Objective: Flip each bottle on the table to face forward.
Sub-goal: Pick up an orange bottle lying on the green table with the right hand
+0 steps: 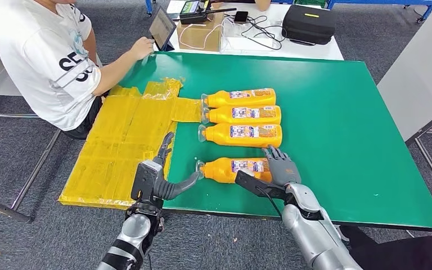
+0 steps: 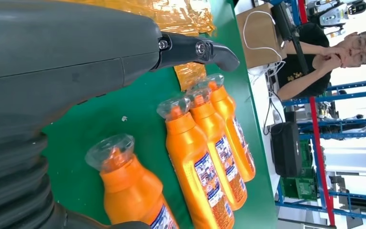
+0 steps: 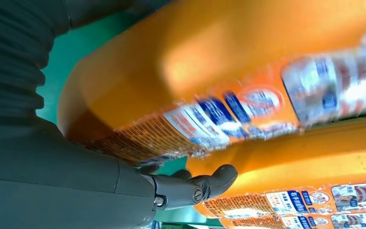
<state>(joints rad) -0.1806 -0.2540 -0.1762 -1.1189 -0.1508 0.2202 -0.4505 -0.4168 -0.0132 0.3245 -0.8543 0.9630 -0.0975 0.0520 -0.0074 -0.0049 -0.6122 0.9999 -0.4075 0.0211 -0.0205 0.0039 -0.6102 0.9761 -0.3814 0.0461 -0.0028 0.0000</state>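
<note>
You are on the bottle nearest the robot [image 1: 233,169], and I judge the turn itself is about to start.

Start at the left. The left hand [image 1: 160,169] is close to that bottle's clear cap, fingers spread and pointing up the table, thumb reaching toward the cap; it holds nothing. You cannot tell from these views whether the thumb actually touches, or whether the hand is steadying the neck end.

Move right to the bottle: it lies on its side on the green table [image 1: 337,129], cap toward the yellow sheet [image 1: 118,140], orange body with a printed label facing up. Three more bottles [image 1: 242,116] lie side by side beyond it, caps the same way, labels up too.

At the base end, the right hand [image 1: 278,169] reaches round the near bottle, thumb at the top and fingers underneath in the wrist view; it is starting to close on the body.

Next you need a roll about the long axis. Make the grip firm, as the smooth plastic could slip, and avoid nudging the neighbour just beyond.
</note>
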